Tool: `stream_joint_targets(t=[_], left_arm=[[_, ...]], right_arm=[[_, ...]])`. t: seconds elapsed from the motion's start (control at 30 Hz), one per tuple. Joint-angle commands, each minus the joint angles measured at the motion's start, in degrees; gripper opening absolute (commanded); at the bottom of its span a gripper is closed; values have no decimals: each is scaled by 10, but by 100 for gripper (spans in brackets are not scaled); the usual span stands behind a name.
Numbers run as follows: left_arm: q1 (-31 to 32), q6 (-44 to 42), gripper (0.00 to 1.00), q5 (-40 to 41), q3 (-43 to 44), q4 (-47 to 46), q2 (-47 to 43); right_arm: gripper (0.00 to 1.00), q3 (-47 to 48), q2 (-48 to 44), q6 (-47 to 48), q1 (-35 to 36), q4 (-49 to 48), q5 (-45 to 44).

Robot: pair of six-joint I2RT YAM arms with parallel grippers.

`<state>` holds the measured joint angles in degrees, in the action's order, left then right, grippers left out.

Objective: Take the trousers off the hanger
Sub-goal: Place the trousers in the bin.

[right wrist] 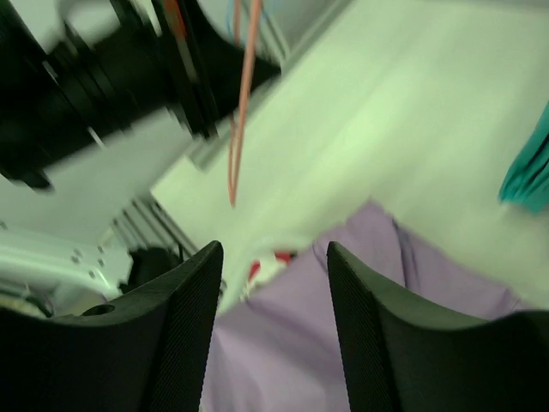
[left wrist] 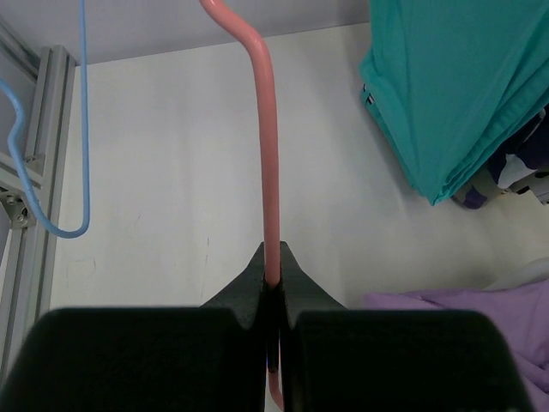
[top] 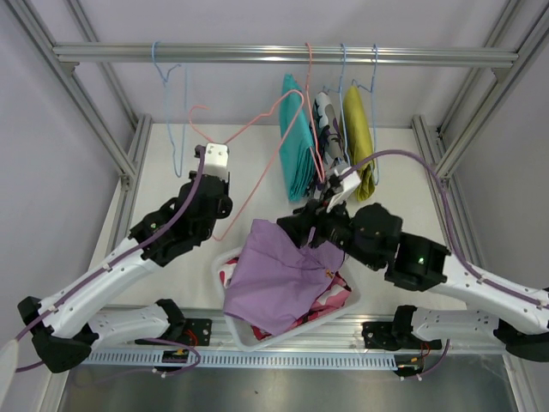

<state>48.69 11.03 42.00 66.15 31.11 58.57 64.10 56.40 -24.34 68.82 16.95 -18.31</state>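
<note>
Top external view had a white basket [top: 225, 276] at the near edge of the table [top: 249, 142], and I took my bearings from it. Beyond the basket, a metal rail [top: 283, 54] ran across the frame. Teal shorts [top: 296, 150], camouflage shorts [top: 328, 129] and mustard shorts [top: 358, 129] hung from it close together, beyond and a little right of the basket. A bare blue hanger [top: 176, 112] hung beyond the basket to its left. A pink hanger [top: 257, 163], also bare, slanted across the space between rail and basket, its hook off the rail.

The lilac shorts [top: 274, 275] lay heaped over the basket, spilling across its rim, clear of the pink hanger. Red-and-white patterned shorts [top: 333, 300] peeked out under them on the basket's right side.

From the left wrist, the left gripper [left wrist: 273, 283] was pinched tight on the pink hanger's wire, up and left of the basket. From the right wrist, blurred, the right gripper [right wrist: 274, 257] hovered over the basket with its fingers [right wrist: 193, 292] spread apart and nothing between them. The lilac cloth sat just below and past the fingertips. I could not tell whether it touched them.

The table was pale and matte, boxed in by aluminium frame posts [top: 107, 129], with plain light walls [top: 51, 172] behind.
</note>
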Motion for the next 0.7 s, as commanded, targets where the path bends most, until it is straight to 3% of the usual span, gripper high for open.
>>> stream_joint_targets(t=[0.0, 0.2, 0.67], left_arm=[[10, -2, 1, -19, 21, -16, -21], [29, -4, 1, -19, 23, -18, -37], [58, -10, 1, -20, 22, -17, -31]], right_arm=[[58, 62, 26, 47, -13, 18, -50], [65, 113, 64, 58, -26, -29, -41], [66, 137, 103, 79, -34, -98, 24]])
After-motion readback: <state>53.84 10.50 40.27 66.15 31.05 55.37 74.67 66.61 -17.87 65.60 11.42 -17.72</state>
